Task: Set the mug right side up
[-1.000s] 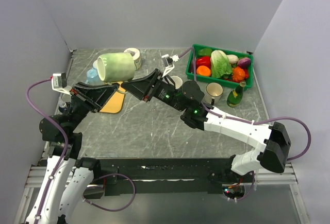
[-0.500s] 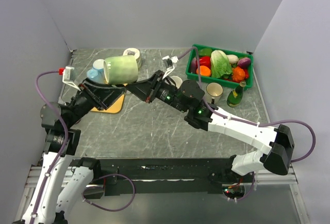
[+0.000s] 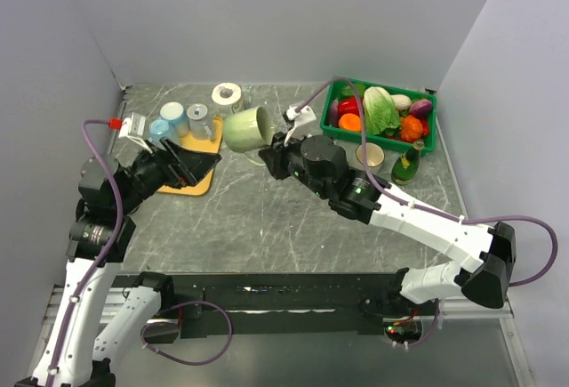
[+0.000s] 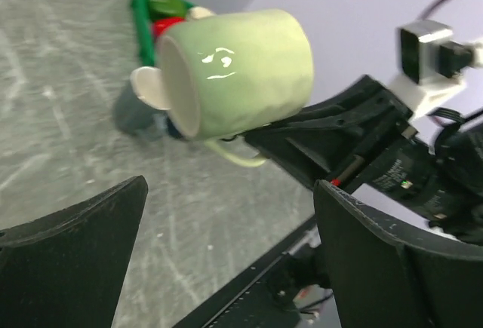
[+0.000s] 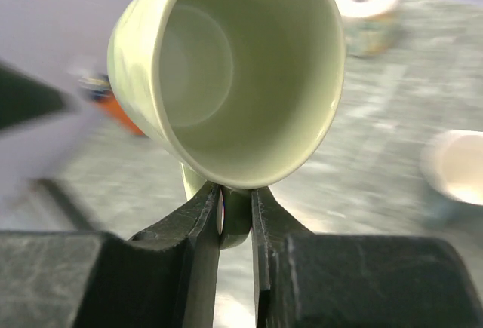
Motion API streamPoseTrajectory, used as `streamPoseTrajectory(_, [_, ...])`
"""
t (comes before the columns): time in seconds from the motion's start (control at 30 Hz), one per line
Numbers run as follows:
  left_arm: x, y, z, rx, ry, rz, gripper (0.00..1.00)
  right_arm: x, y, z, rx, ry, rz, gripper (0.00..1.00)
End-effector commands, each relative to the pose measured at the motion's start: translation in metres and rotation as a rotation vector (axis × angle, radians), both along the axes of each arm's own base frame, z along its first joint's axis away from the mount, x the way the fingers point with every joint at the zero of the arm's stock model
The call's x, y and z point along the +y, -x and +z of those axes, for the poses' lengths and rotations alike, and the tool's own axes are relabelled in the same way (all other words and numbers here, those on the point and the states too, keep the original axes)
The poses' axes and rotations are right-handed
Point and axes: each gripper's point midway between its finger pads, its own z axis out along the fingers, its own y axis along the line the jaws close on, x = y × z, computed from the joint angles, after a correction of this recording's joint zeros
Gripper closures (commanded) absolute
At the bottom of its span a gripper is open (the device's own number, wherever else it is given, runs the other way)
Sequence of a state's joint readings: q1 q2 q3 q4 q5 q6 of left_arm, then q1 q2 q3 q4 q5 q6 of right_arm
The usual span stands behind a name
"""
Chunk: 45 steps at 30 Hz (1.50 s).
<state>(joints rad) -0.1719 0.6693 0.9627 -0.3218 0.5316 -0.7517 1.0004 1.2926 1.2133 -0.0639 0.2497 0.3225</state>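
Right wrist view looks straight into the mug [image 5: 234,79]. It is in the air, lying roughly on its side with its mouth toward this camera, so it is not yet right side up. The right pincer [image 5: 236,209] is clamped narrow on a thin green part at the lower edge of the mouth. Whether that is the wall itself or the root of the handle I cannot tell. From the left wrist, the mug [image 4: 241,72] shows its flat base and its handle looping beneath. The left pincer [image 4: 230,192] stands wide, its dark fingers well apart from the mug and holding nothing. From above, the mug [image 3: 247,129] hangs over the back middle of the surface [image 3: 267,218], between the two arms.

The weak point, as I judge it, is the hold. It is a small pinch on one edge of a heavy-looking body, with most of the weight hanging out past the fingers. As the wrist rolls the mouth upward, the mug could pivot or slide in the grip. A drop onto the hard surface might chip it. Setting it down tilted could tip it over, and a wide swing might brush the white cup [image 3: 368,156] or the green tray [image 3: 434,127].

The mug is pale green, smooth and glossy like glazed ceramic, with a slightly tapered round body and a slim loop handle. The surface is grey with pale veining, like stone. The pincer fingers are matt black and flat-faced.
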Motion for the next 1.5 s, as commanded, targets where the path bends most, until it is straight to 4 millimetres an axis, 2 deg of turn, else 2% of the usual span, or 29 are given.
streamPoseTrajectory(0.0, [0.027, -0.013, -0.011, 0.026, -0.129, 0.162, 0.04, -0.031, -0.028, 0.041, -0.210, 0.162, -0.130, 1.00])
streamPoseTrajectory(0.03, [0.031, -0.014, -0.012, 0.034, -0.142, 0.188, 0.04, -0.032, -0.032, 0.042, -0.225, 0.199, -0.140, 1.00])
streamPoseTrajectory(0.1, [0.049, -0.021, -0.013, 0.058, -0.168, 0.296, 0.04, -0.035, -0.043, 0.016, -0.210, 0.366, -0.159, 1.00])
streamPoseTrajectory(0.13, [0.056, -0.023, -0.014, 0.068, -0.174, 0.342, 0.04, -0.035, -0.046, 0.019, -0.216, 0.400, -0.165, 1.00])
streamPoseTrajectory(0.2, [0.077, -0.028, -0.013, 0.092, -0.198, 0.463, 0.04, -0.034, -0.056, -0.005, -0.202, 0.527, -0.176, 1.00])
streamPoseTrajectory(0.27, [0.084, -0.031, -0.009, 0.092, -0.213, 0.503, 0.04, -0.035, -0.064, -0.013, -0.204, 0.592, -0.206, 1.00])
streamPoseTrajectory(0.3, [0.085, -0.031, -0.009, 0.093, -0.221, 0.507, 0.04, -0.032, -0.069, -0.031, -0.180, 0.651, -0.209, 1.00])
streamPoseTrajectory(0.37, [0.084, -0.033, -0.009, 0.099, -0.222, 0.505, 0.04, -0.035, -0.079, -0.038, -0.170, 0.706, -0.264, 1.00])
streamPoseTrajectory(0.4, [0.084, -0.033, -0.008, 0.095, -0.222, 0.505, 0.04, -0.032, -0.084, -0.058, -0.144, 0.769, -0.268, 1.00])
streamPoseTrajectory(0.47, [0.084, -0.035, -0.010, 0.100, -0.223, 0.506, 0.04, -0.030, -0.092, -0.063, -0.130, 0.804, -0.311, 1.00])
streamPoseTrajectory(0.5, [0.084, -0.035, -0.010, 0.099, -0.222, 0.505, 0.04, -0.027, -0.096, -0.085, -0.099, 0.867, -0.307, 1.00])
streamPoseTrajectory(0.57, [0.083, -0.036, -0.011, 0.101, -0.223, 0.497, 0.04, -0.021, -0.103, -0.087, -0.080, 0.866, -0.335, 1.00])
streamPoseTrajectory(0.6, [0.082, -0.035, -0.010, 0.099, -0.220, 0.494, 0.04, -0.017, -0.107, -0.105, -0.059, 0.910, -0.336, 1.00])
streamPoseTrajectory(0.63, [0.081, -0.035, -0.011, 0.096, -0.220, 0.488, 0.04, -0.015, -0.110, -0.103, -0.046, 0.909, -0.353, 1.00])
streamPoseTrajectory(0.67, [0.080, -0.034, -0.011, 0.095, -0.217, 0.482, 0.04, -0.017, -0.114, -0.107, -0.034, 0.930, -0.365, 1.00])
streamPoseTrajectory(0.7, [0.078, -0.034, -0.011, 0.091, -0.217, 0.470, 0.04, -0.010, -0.121, -0.113, -0.024, 0.940, -0.375, 1.00])
streamPoseTrajectory(0.77, [0.073, -0.032, -0.009, 0.071, -0.206, 0.443, 0.04, -0.015, -0.124, -0.134, 0.030, 1.012, -0.386, 1.00])
streamPoseTrajectory(0.8, [0.071, -0.032, -0.009, 0.066, -0.200, 0.435, 0.04, -0.015, -0.129, -0.132, 0.029, 1.013, -0.401, 1.00])
streamPoseTrajectory(0.97, [0.068, -0.033, -0.014, 0.066, -0.187, 0.418, 0.04, -0.021, -0.138, -0.157, 0.062, 1.099, -0.410, 1.00])
streamPoseTrajectory(1.13, [0.065, -0.034, -0.018, 0.078, -0.190, 0.400, 0.04, -0.025, -0.146, -0.168, 0.085, 1.107, -0.412, 1.00])
streamPoseTrajectory(1.47, [0.063, -0.034, -0.022, 0.083, -0.191, 0.390, 0.04, -0.017, -0.150, -0.203, 0.129, 1.153, -0.344, 1.00])
